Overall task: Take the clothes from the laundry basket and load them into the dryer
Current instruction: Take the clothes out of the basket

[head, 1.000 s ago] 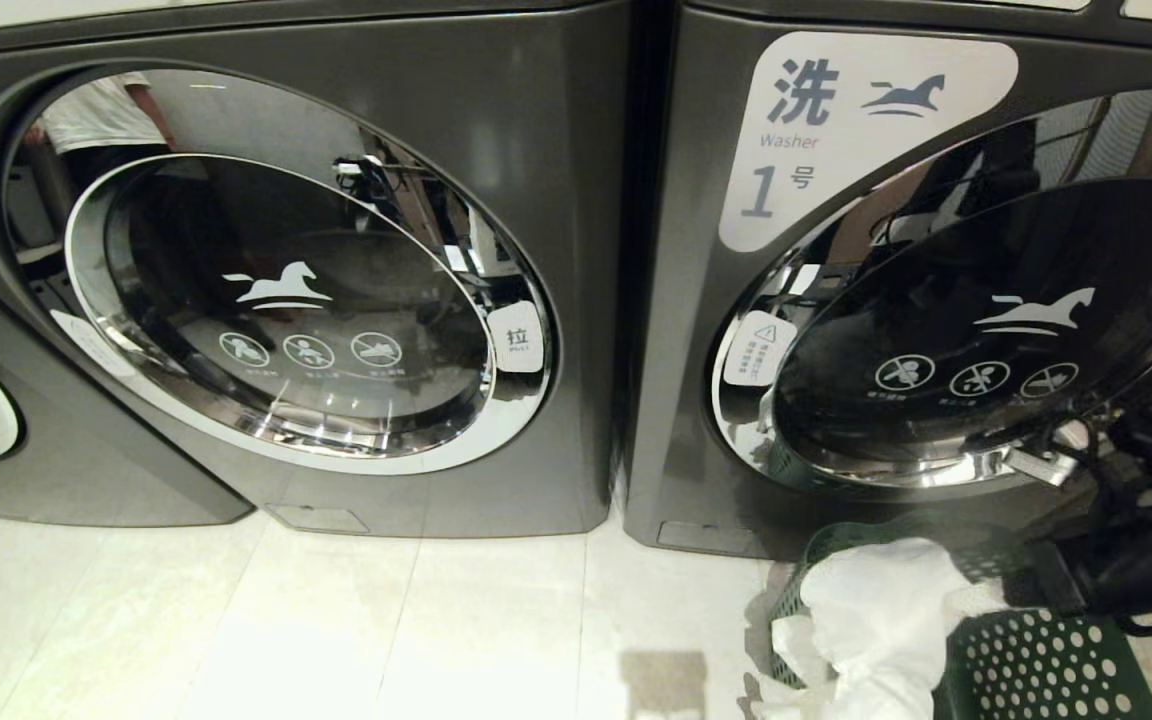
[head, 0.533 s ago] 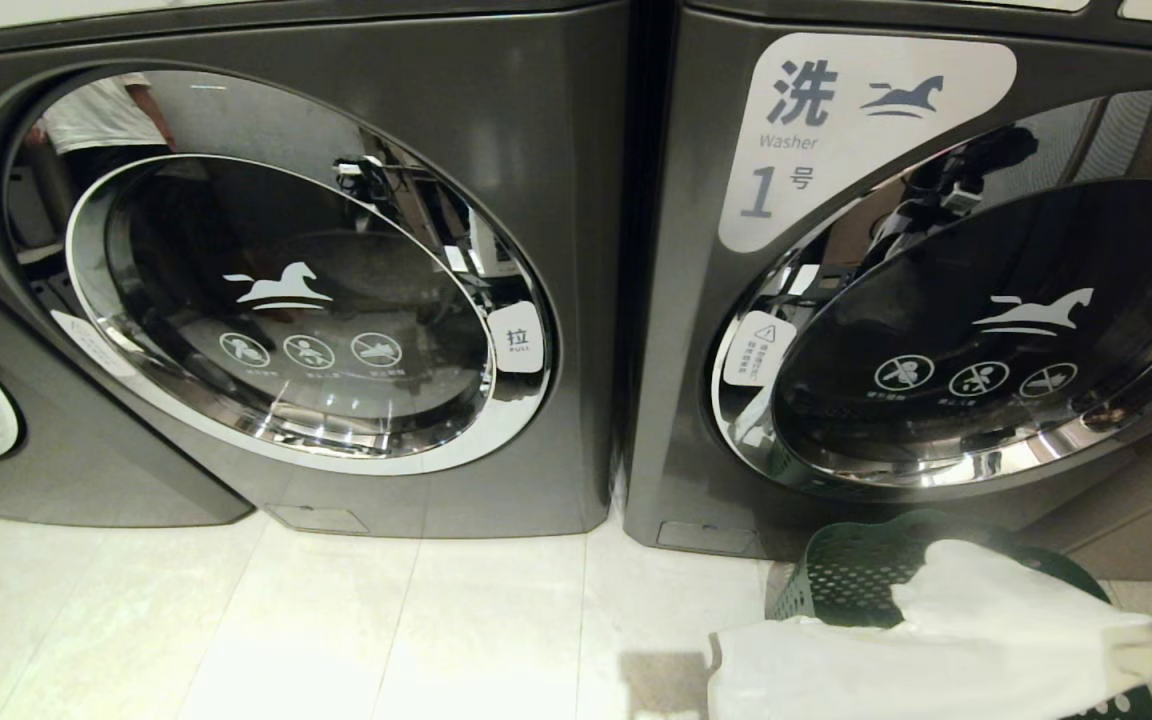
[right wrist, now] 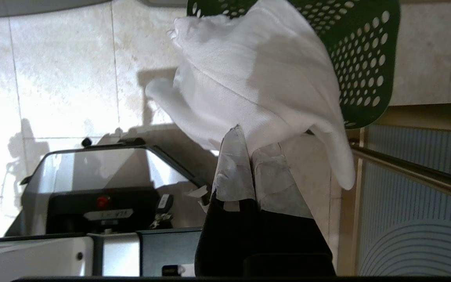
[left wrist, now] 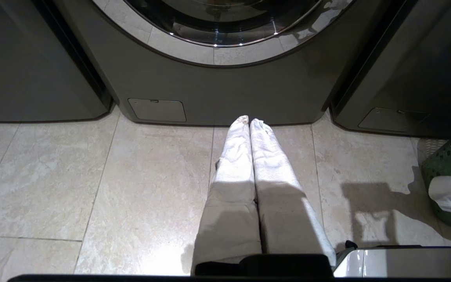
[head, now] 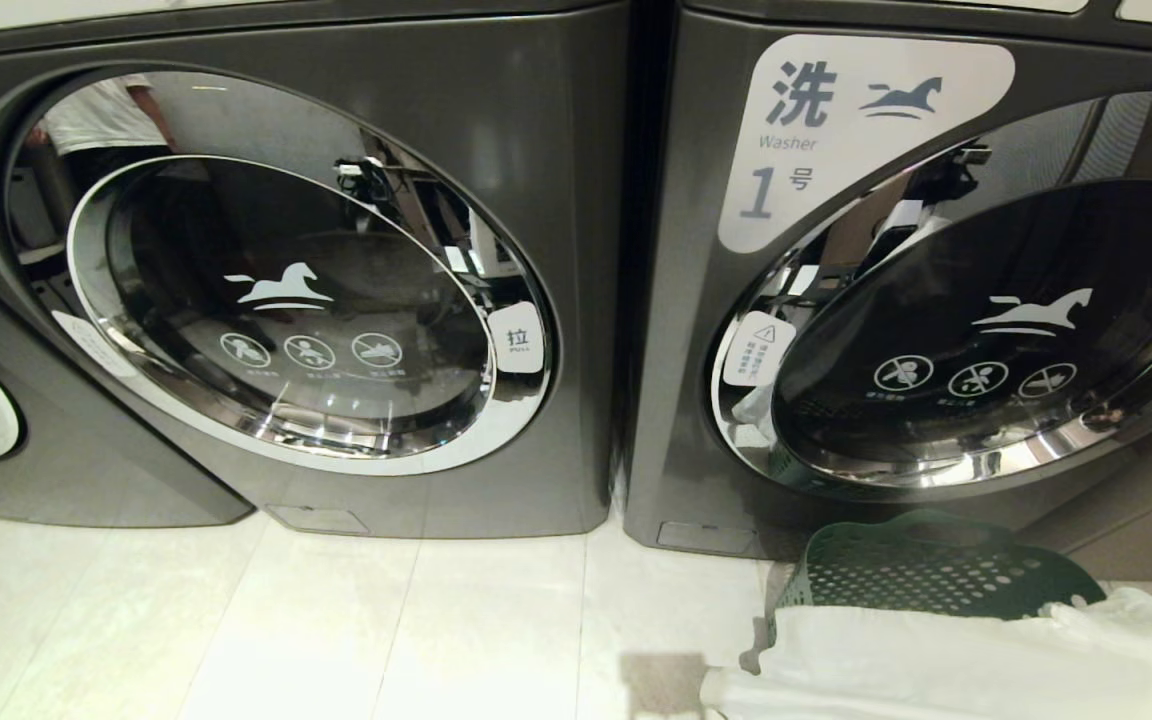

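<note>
A dark green perforated laundry basket stands on the floor in front of the right-hand machine. A white garment stretches across the basket's near side, at the bottom edge of the head view. In the right wrist view my right gripper is shut on this white garment, which hangs over the basket's near side. That gripper is outside the head view. My left gripper is shut and empty, parked over the floor tiles. Which machine is the dryer I cannot tell.
Two dark grey front-loading machines face me: the left machine with a round glass door, and the right machine labelled Washer. Pale floor tiles lie before them. My own base shows in the right wrist view.
My right arm has left the head view toward the lower right. It drew the white garment out of the basket, so the cloth now lies spread along the bottom edge.
</note>
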Controlling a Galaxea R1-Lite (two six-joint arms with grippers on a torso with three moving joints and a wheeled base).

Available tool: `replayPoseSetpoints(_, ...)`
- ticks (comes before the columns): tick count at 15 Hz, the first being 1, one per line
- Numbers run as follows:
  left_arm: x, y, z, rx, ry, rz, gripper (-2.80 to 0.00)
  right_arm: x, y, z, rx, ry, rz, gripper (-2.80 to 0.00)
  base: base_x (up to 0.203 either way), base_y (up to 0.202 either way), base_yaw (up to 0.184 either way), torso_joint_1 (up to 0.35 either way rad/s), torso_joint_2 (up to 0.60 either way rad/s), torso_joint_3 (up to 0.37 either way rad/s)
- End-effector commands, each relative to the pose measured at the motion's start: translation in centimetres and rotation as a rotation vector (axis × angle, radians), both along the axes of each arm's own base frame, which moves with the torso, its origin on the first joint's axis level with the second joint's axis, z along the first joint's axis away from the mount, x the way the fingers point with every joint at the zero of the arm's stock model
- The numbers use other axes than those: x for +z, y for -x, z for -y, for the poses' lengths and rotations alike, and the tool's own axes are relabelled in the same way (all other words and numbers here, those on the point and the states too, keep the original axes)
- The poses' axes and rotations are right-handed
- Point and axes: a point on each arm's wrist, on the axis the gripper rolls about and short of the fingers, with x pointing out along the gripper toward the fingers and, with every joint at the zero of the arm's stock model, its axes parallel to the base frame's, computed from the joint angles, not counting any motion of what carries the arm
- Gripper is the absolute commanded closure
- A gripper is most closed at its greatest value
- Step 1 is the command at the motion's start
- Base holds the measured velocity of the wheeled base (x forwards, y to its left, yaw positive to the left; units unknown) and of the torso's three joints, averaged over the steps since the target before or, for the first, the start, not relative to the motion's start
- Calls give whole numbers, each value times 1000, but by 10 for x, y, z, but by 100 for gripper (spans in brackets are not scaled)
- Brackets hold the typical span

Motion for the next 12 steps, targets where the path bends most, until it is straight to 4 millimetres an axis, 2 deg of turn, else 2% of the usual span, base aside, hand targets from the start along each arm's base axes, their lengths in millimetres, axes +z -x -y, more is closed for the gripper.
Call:
replayPoseSetpoints(1,0,0,0,0,0,0,0,-13,27,1,3,10,95,0,0,0,0,0,0,0)
replayPoseSetpoints(4,0,0,0,0,0,0,0,-43,35,1,41,100,176,0,0,0,0,0,0,0)
replayPoseSetpoints(10,0,0,0,0,0,0,0,-115,33,1,83,272,374,0,0,0,0,0,0,0)
replayPoseSetpoints(11,0,0,0,0,0,0,0,-125,31,1,72,287,414,0,0,0,0,0,0,0)
replayPoseSetpoints(12,0,0,0,0,0,0,0,-126,30,1,58,299,486,0,0,0,0,0,0,0)
